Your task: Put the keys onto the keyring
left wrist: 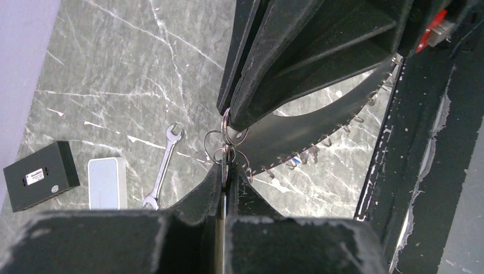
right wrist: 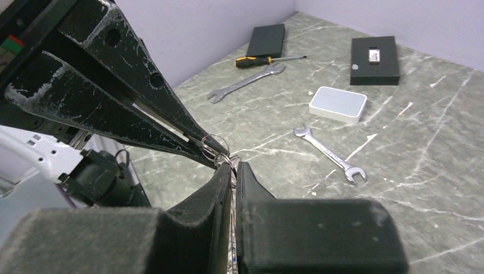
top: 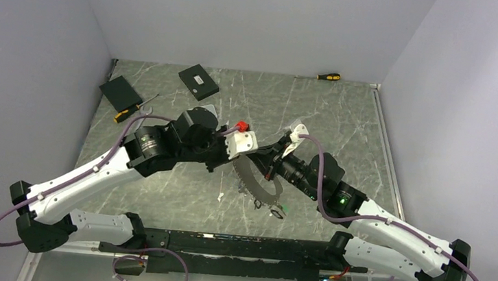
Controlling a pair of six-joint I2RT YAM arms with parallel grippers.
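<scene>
My left tool point(left wrist: 224, 166) is pressed together at the tips, and so is my right tool point(right wrist: 234, 169). The two meet tip to tip above the middle of the bench point(top: 344, 122). Each is clamped on the same cluster of small silver rings point(left wrist: 224, 145), the left from one side and the right from the other.

The keyring point(left wrist: 328, 140) sits just below and beside the right tool, a grey arc with the keys point(left wrist: 357, 119) fringing its outer edge. It hangs clear of the bench. One key near the rim carries a blue tag point(left wrist: 294, 162). A few keys point(top: 277, 211) hang from the keyring towards my bases.

Far left on the bench are a black box point(right wrist: 374, 60) with a small white label, its print too small to read, a white box point(right wrist: 337, 104) with no writing I can see, and a flat black box point(right wrist: 267, 40). Two silver wrenches point(right wrist: 331, 154) lie near them, well apart from the keyring. A yellow-and-black screwdriver point(right wrist: 257, 60) lies beside the flat box, and another screwdriver point(top: 328, 76) lies against the far wall.
</scene>
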